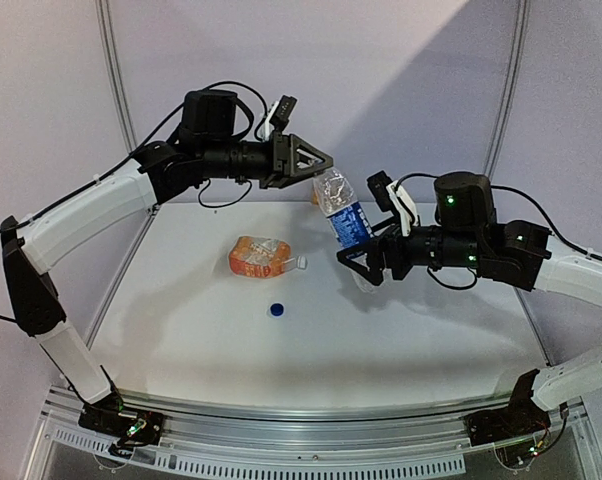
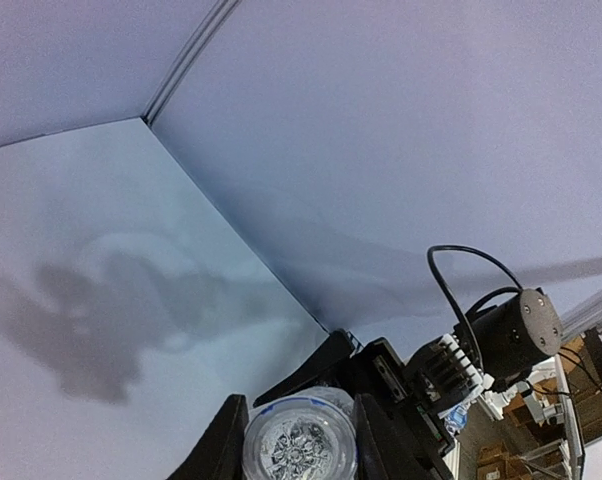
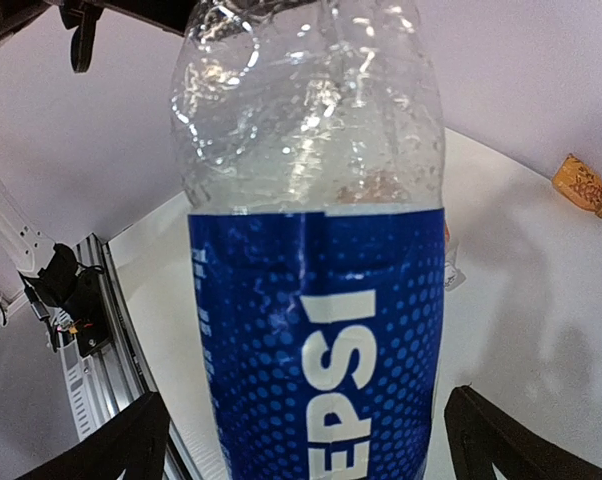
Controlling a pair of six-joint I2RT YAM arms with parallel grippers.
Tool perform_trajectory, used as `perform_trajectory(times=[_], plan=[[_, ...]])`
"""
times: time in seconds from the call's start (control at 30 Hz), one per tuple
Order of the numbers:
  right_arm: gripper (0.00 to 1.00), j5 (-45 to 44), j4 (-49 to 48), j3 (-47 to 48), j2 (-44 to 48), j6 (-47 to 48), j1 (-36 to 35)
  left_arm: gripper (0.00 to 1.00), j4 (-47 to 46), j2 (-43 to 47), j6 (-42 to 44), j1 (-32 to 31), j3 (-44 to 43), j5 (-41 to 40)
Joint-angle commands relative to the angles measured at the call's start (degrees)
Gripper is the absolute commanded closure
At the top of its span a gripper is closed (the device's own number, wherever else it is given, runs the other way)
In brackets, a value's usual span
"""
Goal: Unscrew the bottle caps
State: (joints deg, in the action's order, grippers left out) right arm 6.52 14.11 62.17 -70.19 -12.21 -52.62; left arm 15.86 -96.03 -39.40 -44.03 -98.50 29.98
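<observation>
The slim clear water bottle [image 1: 346,220] with the blue label hangs tilted in the air above the table. My right gripper [image 1: 364,268] is open around its lower part, and the label fills the right wrist view [image 3: 316,330] between my fingers [image 3: 131,440]. My left gripper [image 1: 321,168] is closed on the bottle's upper end, which is its neck [image 2: 299,450]. The dark blue cap [image 1: 277,309] lies loose on the table. The orange bottle [image 1: 259,257] lies on its side, with its white cap [image 1: 302,263] on it.
The white table [image 1: 201,340] is bounded by a rail at the near edge and grey walls behind. A small orange object [image 3: 584,185] lies at the back of the table.
</observation>
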Motion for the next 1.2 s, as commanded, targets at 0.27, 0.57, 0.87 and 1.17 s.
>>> perform_trajectory(times=[0.27, 0.57, 0.87, 1.17], plan=[[0.01, -1.94, 1.04, 0.49, 0.32, -0.43, -0.32, 0.99, 4.64, 2.69, 2.53, -0.39, 1.2, -8.0], [0.01, -5.28, 0.6, -0.32, 0.72, -0.07, -0.33, 1.0, 14.07, 5.99, 7.46, -0.27, 0.68, -20.82], [0.01, -11.08, 0.11, -1.19, 1.37, 1.28, -0.34, 1.0, 20.23, 11.11, 11.71, 1.64, 4.68, -33.12], [0.01, -12.11, 0.23, -2.79, 1.92, 1.92, -0.34, 1.0, 20.3, 17.68, 14.35, 4.5, 11.69, -41.68]])
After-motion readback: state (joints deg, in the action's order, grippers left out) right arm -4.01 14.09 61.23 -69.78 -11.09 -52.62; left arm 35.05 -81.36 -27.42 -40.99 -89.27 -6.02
